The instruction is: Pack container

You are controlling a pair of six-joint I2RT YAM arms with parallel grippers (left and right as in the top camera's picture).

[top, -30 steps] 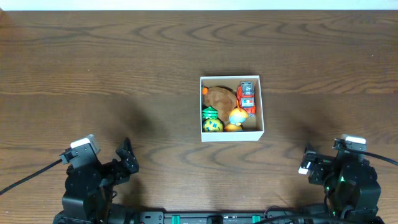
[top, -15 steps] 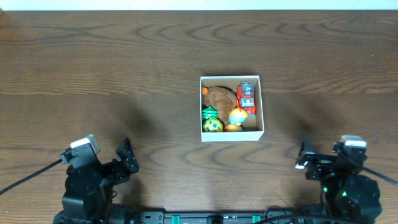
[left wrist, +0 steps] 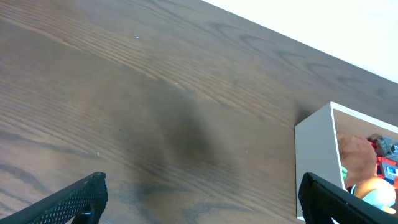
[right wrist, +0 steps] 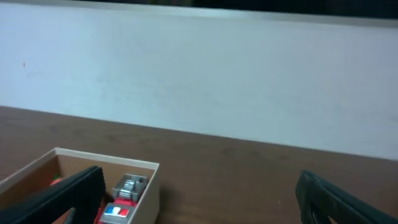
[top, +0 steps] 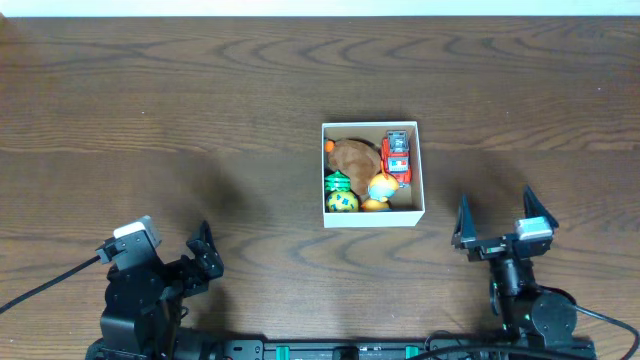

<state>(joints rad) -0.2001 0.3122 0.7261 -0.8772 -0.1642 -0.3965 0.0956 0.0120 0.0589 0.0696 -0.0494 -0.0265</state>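
The container (top: 420, 168), a small square white-walled box with a tan inside, sits at the table's middle. It holds a brown plush toy (top: 352, 155), a red toy truck (top: 397, 157), a green and yellow ball (top: 341, 198) and an orange toy (top: 381, 188). My left gripper (top: 203, 258) is open and empty at the front left, far from the box; the box's corner shows in the left wrist view (left wrist: 314, 155). My right gripper (top: 493, 222) is open and empty at the front right, just below and right of the box. The right wrist view shows the box (right wrist: 146, 186) and the truck (right wrist: 121, 198).
The dark wood table (top: 180, 110) stretches all round the box. A pale wall (right wrist: 199, 68) stands beyond the table's far edge in the right wrist view. Both arm bases sit at the front edge.
My right arm has swung up and toward the left, and its open fingers now point toward the table's far side. The left arm and the box have not moved.
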